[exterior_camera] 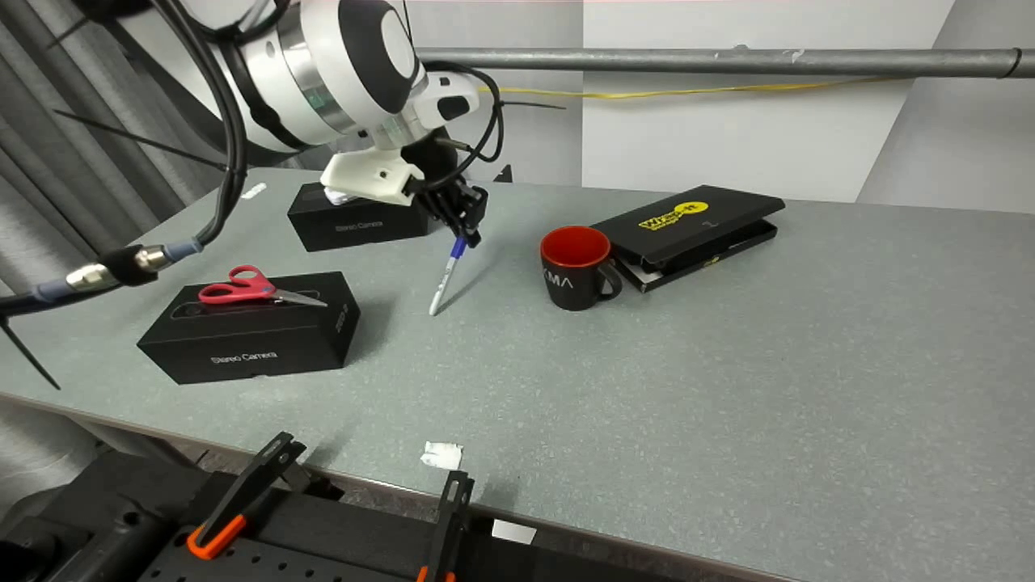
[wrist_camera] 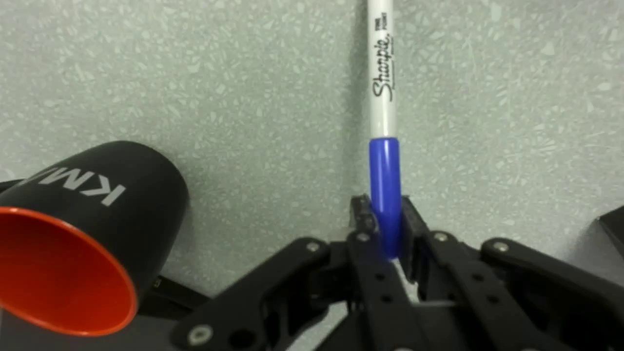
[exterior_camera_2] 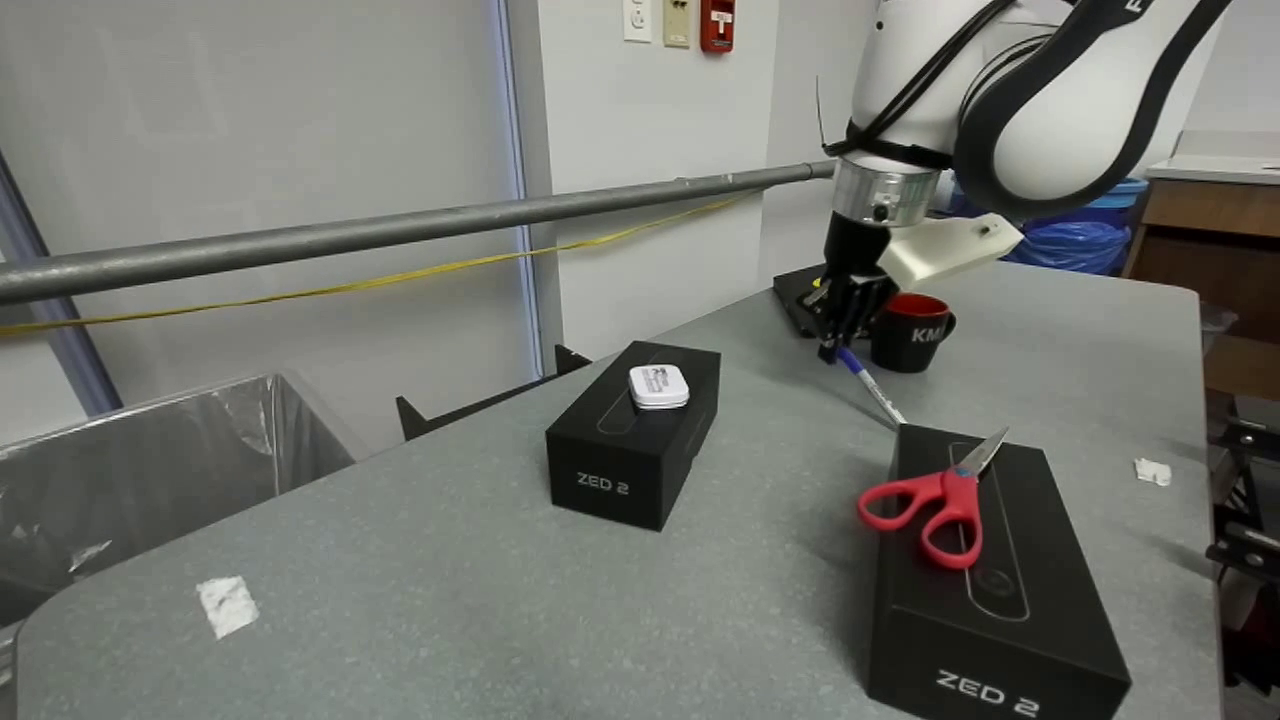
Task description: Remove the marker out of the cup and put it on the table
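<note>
The marker has a blue cap and a white body, seen in both exterior views point(exterior_camera: 445, 280) point(exterior_camera_2: 876, 392) and the wrist view point(wrist_camera: 382, 78). My gripper point(exterior_camera: 469, 234) point(exterior_camera_2: 836, 345) point(wrist_camera: 383, 212) is shut on the blue cap. The marker slants down and away from the fingers, its white end at or very near the grey table point(exterior_camera: 728, 404); I cannot tell if it touches. The black cup with red inside point(exterior_camera: 572, 284) point(exterior_camera_2: 905, 345) point(wrist_camera: 146, 195) stands upright beside the gripper, apart from the marker. The cap's end is partly hidden between the fingers.
A black box point(exterior_camera: 251, 343) point(exterior_camera_2: 1000, 640) carries red-handled scissors point(exterior_camera: 242, 287) point(exterior_camera_2: 955, 500). Another black box point(exterior_camera: 356, 226) point(exterior_camera_2: 610, 470) bears a small white tin point(exterior_camera_2: 659, 386). A flat black case point(exterior_camera: 703, 214) lies behind the cup. A grey bar point(exterior_camera: 728, 61) runs along the wall.
</note>
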You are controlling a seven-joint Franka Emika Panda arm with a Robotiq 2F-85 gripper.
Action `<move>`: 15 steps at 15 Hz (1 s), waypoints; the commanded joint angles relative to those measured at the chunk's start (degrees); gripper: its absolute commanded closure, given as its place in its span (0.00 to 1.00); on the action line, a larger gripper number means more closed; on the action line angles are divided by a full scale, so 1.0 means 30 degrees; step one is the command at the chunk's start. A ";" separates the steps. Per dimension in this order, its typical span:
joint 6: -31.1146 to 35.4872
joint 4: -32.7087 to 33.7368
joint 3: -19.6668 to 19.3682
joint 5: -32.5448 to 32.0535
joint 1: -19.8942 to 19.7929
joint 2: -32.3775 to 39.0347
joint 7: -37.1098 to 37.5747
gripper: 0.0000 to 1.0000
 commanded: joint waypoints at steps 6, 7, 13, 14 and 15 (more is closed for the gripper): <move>0.0102 0.1699 -0.2129 -0.0690 0.1861 0.1860 0.1615 0.15; 0.0109 0.1721 -0.2196 -0.0639 0.1929 0.1878 0.1662 0.08; -0.0026 0.1455 -0.1702 -0.0384 0.1418 0.1510 0.1098 0.00; -0.0026 0.1433 -0.1696 -0.0382 0.1417 0.1510 0.1096 0.00; -0.0026 0.1421 -0.1691 -0.0381 0.1418 0.1511 0.1095 0.00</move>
